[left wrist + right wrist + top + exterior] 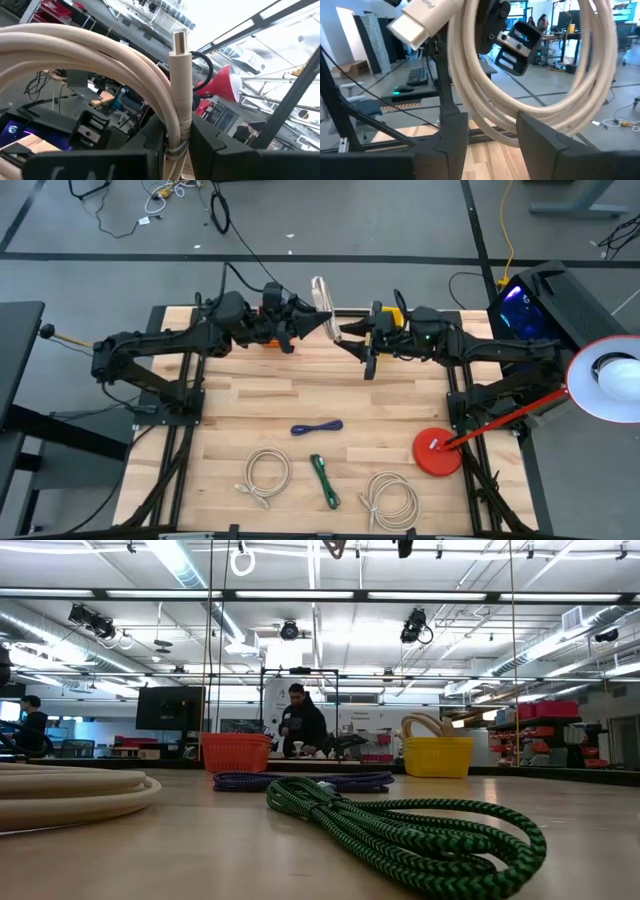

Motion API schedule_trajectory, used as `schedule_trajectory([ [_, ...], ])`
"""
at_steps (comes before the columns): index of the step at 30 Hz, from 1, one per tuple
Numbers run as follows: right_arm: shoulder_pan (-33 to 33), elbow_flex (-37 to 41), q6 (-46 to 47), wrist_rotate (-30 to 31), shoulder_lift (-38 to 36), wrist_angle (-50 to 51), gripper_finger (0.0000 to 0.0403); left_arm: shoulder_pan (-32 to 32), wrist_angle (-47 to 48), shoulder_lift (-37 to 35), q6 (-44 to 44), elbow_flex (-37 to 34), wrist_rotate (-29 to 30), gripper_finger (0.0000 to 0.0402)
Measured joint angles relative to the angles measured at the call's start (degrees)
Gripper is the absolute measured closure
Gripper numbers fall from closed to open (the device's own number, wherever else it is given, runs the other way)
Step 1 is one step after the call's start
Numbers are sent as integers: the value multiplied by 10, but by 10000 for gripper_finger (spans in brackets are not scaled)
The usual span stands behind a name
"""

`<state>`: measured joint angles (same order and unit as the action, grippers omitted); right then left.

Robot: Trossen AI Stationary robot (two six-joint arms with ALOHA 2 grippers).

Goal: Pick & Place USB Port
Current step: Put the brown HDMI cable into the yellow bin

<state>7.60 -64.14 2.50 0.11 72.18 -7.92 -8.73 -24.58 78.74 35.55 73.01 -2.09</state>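
— While both arms meet above the table's [300, 395] far edge, what do we see between them?
— We see the coiled white cable [321, 292] held up there, off the wood. The left gripper [322, 326] pinches it; from its wrist, the strands pass between the fingers [210, 145], plug [180, 45] pointing up.
— And the right gripper [345, 332]?
— Its fingers [540, 135] flank the same coil [520, 100], but we cannot tell whether they press it.
— Nearer than the white cable?
— We count a blue cable [317, 427], a green cable [324, 480], two more white coils [266, 475] and a red lamp base [437, 453] on the wood.
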Motion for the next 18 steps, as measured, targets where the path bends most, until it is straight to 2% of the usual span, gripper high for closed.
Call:
schedule_trajectory([
  [11, 18, 0, -4, 32, -5, 37, 234, 11, 3, 6, -2, 0, 12, 343],
  [18, 35, 0, -6, 39, -20, 77, 234, -4, 26, -9, -1, 0, 7, 343],
])
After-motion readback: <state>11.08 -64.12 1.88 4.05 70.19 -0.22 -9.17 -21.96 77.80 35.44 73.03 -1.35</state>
